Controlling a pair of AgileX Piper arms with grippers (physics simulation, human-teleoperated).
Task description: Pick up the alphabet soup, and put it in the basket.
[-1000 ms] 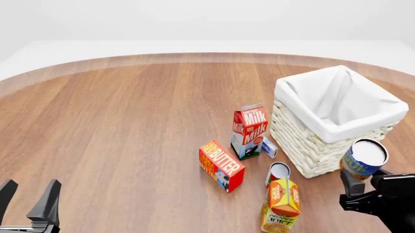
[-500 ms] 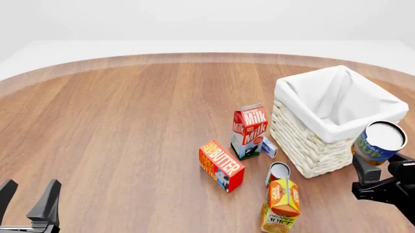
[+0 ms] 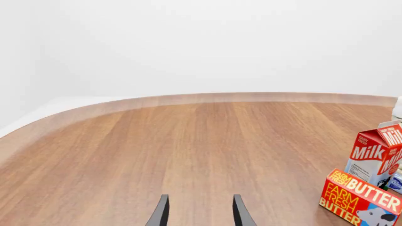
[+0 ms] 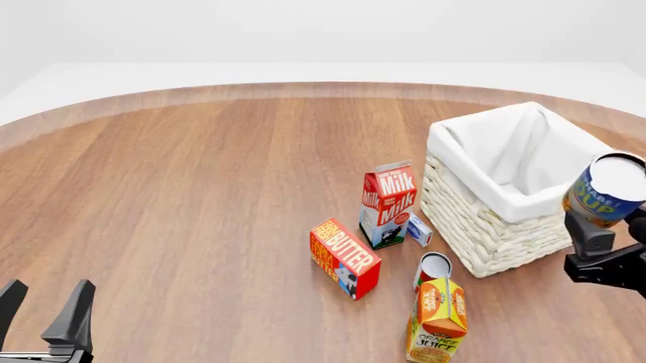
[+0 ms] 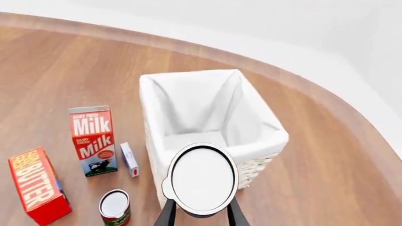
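The alphabet soup [image 4: 609, 189] is up in the air, squeezed between the two fingers of the right gripper [image 4: 597, 227]; its white flat top [image 5: 202, 178] faces up and its blue and yellow label shows on the side; the can is off the table and tips a little. The basket [image 4: 485, 227] sits just ahead of this gripper and a bit to its left, and the can hangs by the basket's near right corner, about level with the cloth rim.

Farther left of the gripper stand the milk carton [image 4: 388, 203], a tiny box [image 4: 419, 229] beside it, the butter box [image 4: 344, 256], a small red and white can [image 4: 433, 269] and the orange juice carton [image 4: 436, 321]; they all rest on a round brown wooden table [image 4: 202, 189] with a paler edge, and the room around it is plain white.

The right wrist view looks down into the basket's white liner [image 5: 195, 108], which looks bare inside; the front view sees less of that. The left wrist view shows only the milk, the butter and wide bare wood. The left gripper [image 4: 45, 316] sits low at the near left with its fingers spread apart, holding nothing.

Since a second ago the can has gone up and to the right, from beside the wicker wall to the height of the rim; the left gripper has not moved.
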